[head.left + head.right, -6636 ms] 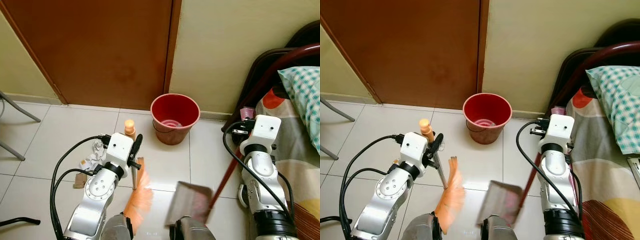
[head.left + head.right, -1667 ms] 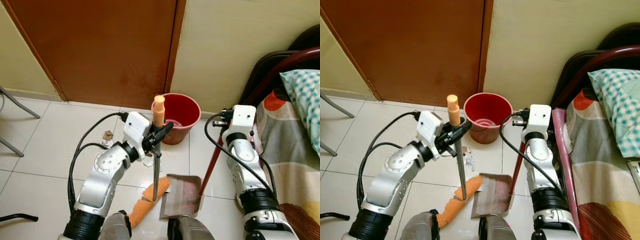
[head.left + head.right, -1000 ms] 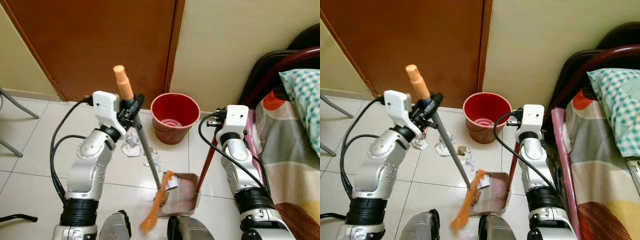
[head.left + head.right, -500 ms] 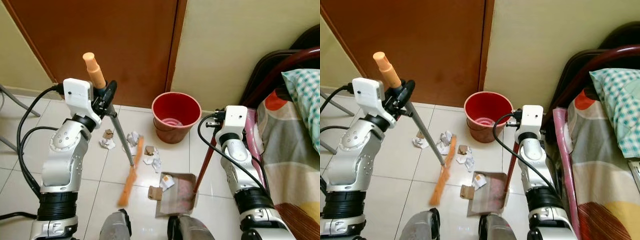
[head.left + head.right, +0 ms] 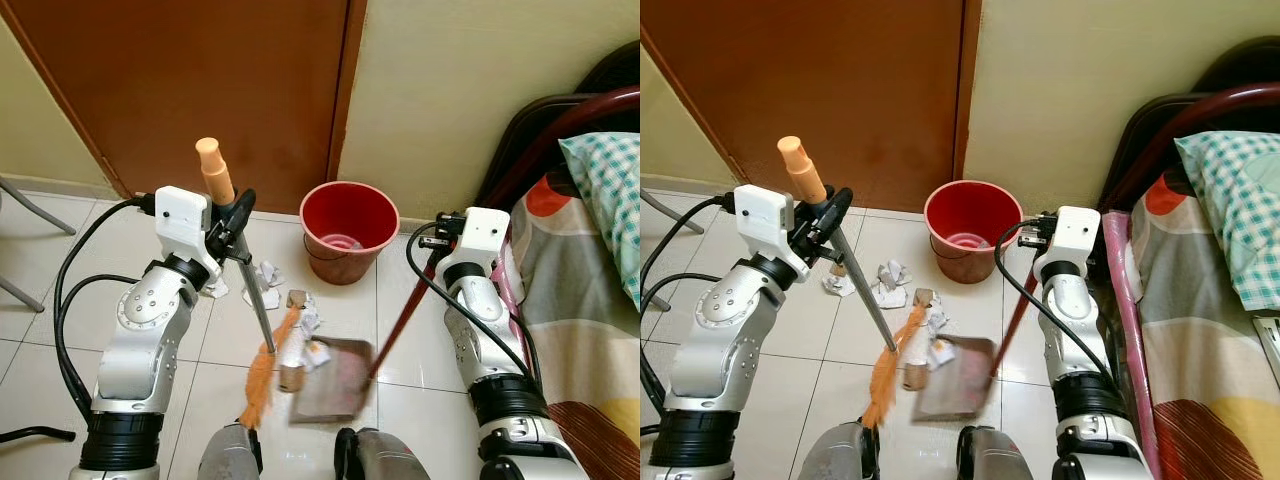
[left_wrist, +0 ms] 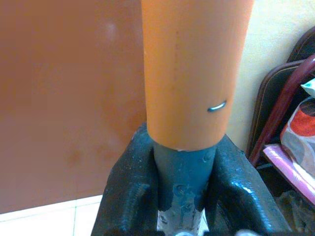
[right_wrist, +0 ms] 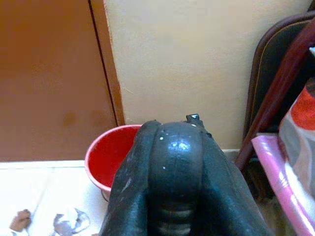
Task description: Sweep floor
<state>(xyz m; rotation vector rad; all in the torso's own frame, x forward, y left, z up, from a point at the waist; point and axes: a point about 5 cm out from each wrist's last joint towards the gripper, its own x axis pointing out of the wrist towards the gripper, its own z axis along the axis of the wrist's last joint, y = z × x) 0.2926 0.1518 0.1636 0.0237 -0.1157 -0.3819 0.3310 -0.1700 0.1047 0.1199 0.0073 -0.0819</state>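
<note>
broom (image 5: 255, 320) slanted, bristles toward dustpan (image 5: 330, 380)

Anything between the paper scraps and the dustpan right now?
Only the broom's bristles, which lie between the scraps by the left arm and the dustpan. The scraps nearest the pan's mouth are right at its edge. The bucket stands behind, off that line.
</note>
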